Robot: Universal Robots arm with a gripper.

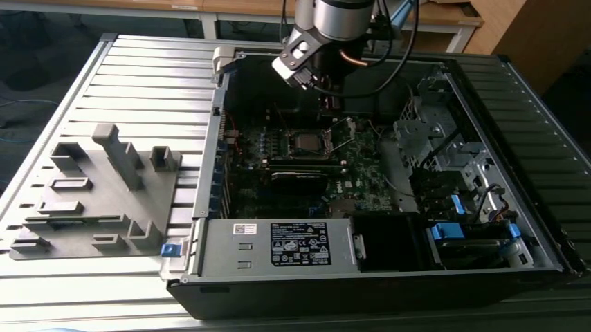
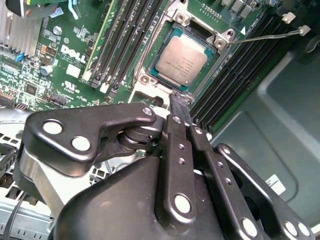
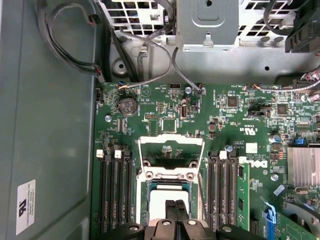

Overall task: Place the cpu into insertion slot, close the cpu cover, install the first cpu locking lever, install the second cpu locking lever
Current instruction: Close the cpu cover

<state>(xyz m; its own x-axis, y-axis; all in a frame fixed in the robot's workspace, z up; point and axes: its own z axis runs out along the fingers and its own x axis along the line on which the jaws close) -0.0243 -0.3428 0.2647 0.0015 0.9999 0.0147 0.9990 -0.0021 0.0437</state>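
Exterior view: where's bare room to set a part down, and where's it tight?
Free: the ribbed grey metal table between its far edge and the grey plastic fixture block, beside the open black computer case. Crowded: inside the case, where the black gripper hangs by the silver-topped cpu between memory slots.

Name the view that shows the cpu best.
Second wrist view: the cpu shows nearly all its silver top, close up. In the first wrist view the tool covers part; the exterior view shows it tiny.
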